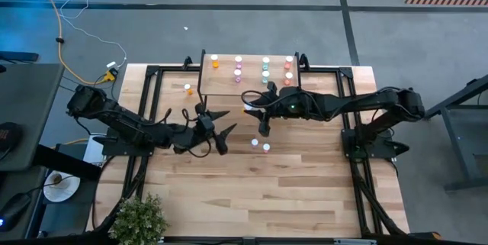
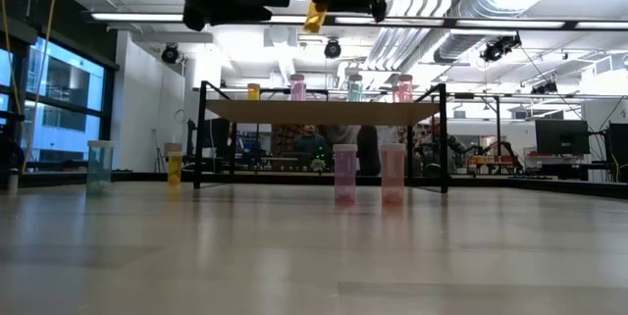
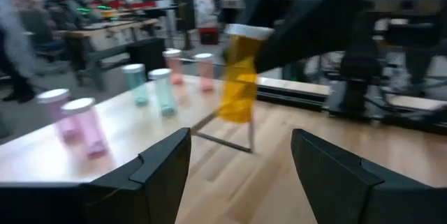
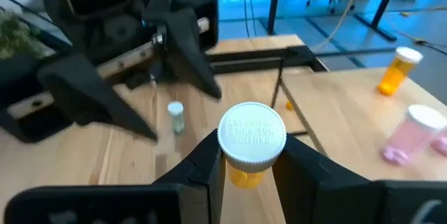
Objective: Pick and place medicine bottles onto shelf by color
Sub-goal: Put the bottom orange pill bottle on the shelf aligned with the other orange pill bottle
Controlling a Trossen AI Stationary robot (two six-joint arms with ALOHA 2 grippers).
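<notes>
Carrying an orange bottle (image 4: 251, 147), the right end effector (image 4: 250, 155) is clamped on it; shelf (image 1: 229, 85) at 12 o'clock holding about eight, four bottles left on desk (image 1: 305, 184); left end effector (image 1: 216, 129) idling with fingers apart.

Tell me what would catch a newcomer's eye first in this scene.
The right gripper holds an orange bottle in the air by the shelf's front edge. On the shelf stand bottles in colour rows, with the open left gripper waiting over the table nearby.
</notes>
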